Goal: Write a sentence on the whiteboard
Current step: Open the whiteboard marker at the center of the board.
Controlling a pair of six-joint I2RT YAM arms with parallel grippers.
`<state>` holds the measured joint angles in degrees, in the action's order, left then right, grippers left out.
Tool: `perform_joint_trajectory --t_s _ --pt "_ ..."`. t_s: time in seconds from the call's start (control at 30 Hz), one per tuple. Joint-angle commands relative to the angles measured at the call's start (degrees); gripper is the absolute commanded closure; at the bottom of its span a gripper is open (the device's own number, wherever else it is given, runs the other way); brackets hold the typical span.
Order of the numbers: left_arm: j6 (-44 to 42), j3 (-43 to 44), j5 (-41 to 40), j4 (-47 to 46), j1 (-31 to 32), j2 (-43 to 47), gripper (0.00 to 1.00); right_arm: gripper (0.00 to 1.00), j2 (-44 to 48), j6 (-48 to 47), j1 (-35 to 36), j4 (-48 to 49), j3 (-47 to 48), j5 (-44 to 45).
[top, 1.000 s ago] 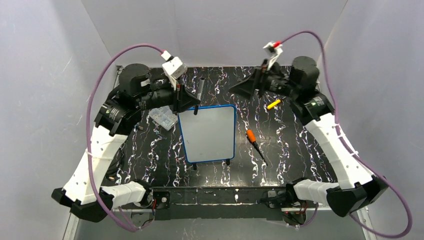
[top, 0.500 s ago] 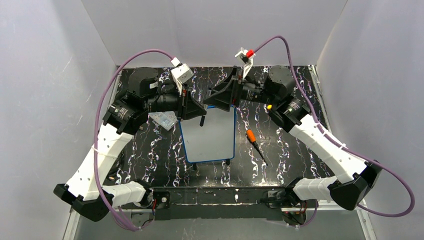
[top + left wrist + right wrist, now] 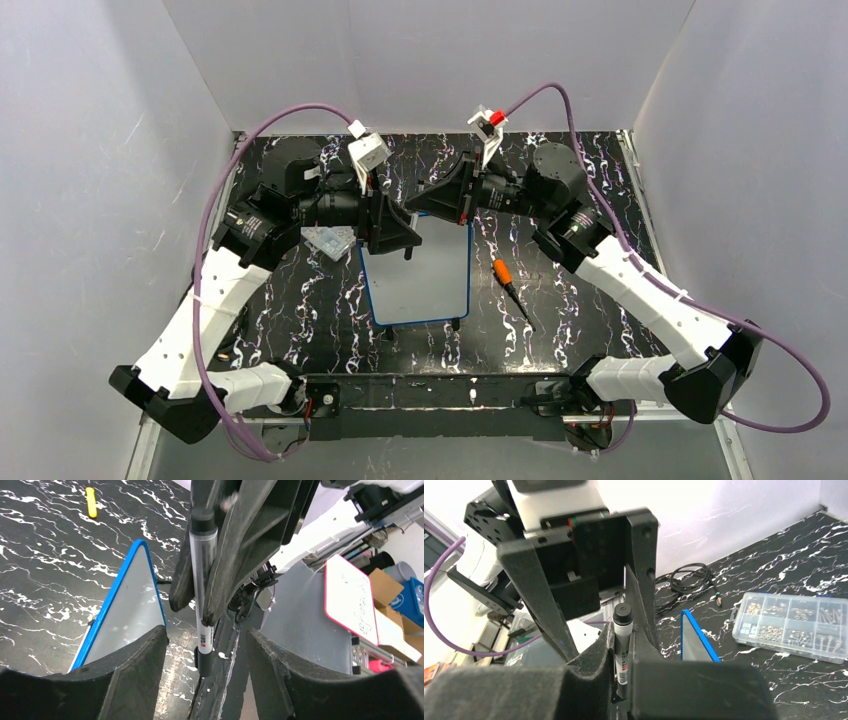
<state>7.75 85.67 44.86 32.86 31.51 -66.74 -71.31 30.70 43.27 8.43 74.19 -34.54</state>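
Note:
The whiteboard (image 3: 420, 285), blue-framed, stands tilted at the table's middle; its white face is blank and no sentence shows on it. Above its far edge my two grippers meet nose to nose. A black-and-white marker (image 3: 204, 570) stands upright between them. My right gripper (image 3: 620, 647) is shut on the marker (image 3: 620, 630), its back end poking up above the pads. My left gripper (image 3: 205, 640) is open, both fingers standing clear of the marker's lower end. From above, the left gripper (image 3: 395, 228) and right gripper (image 3: 430, 200) overlap, and the marker is hard to make out.
A clear compartment box (image 3: 328, 238) of screws sits left of the board, under the left arm. An orange-handled screwdriver (image 3: 507, 280) lies right of the board. A small yellow piece (image 3: 91, 509) lies farther off on the marbled table. A black cable (image 3: 686, 577) coils at the left wall.
The right arm swung left to meet the left gripper and shut on the marker. The left gripper, shut on the marker before, has opened off it.

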Motion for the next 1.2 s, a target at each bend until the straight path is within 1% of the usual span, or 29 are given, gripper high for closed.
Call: perform_joint_trajectory --t_s 0.0,0.13,0.17,0.23,0.27,0.53,0.6,0.67,0.73,0.87,1.03,1.17 --pt "0.4 -3.4 5.5 -0.9 0.2 1.6 0.43 0.99 3.7 1.0 0.3 6.5 -1.1 3.7" --pt "-1.0 -5.4 7.6 0.9 0.3 2.3 0.45 0.99 5.0 1.4 0.3 8.0 -2.1 5.2" --pt "-1.5 -5.7 7.4 1.8 0.4 2.4 0.47 0.99 5.2 1.7 0.3 8.5 -2.2 5.2" --pt "-2.2 -6.1 7.1 2.5 0.5 2.7 0.54 0.99 5.2 2.1 0.3 9.0 -2.3 4.9" --pt "-2.3 -6.2 7.1 2.5 0.5 2.8 0.56 0.99 5.0 2.4 0.3 9.1 -2.2 4.4" --pt "-0.3 -5.7 10.9 -2.2 1.4 3.0 0.56 0.99 4.0 3.4 0.3 9.6 -2.4 4.1" --pt "0.2 -6.4 11.3 -3.6 1.4 3.4 0.67 0.99 4.1 3.3 0.3 9.6 -2.6 4.4" --pt "0.4 -7.0 11.2 -4.2 1.5 3.5 0.82 0.99 4.2 3.3 0.3 9.6 -2.6 4.6" --pt "0.3 -8.0 10.9 -4.7 1.5 3.8 1.0 0.99 4.2 3.3 0.3 9.6 -2.6 4.6" --pt "-0.5 -11.4 10.1 -6.0 1.5 5.7 1.0 0.99 4.8 4.3 0.3 10.1 -3.0 6.1" --pt "-3.7 -14.5 11.1 -4.5 1.5 7.7 1.0 0.99 7.3 4.8 0.2 9.3 -2.1 11.5" --pt "-5.9 -15.9 11.6 -1.9 1.5 8.7 1.0 0.99 8.6 2.2 -0.1 6.0 1.6 11.6"
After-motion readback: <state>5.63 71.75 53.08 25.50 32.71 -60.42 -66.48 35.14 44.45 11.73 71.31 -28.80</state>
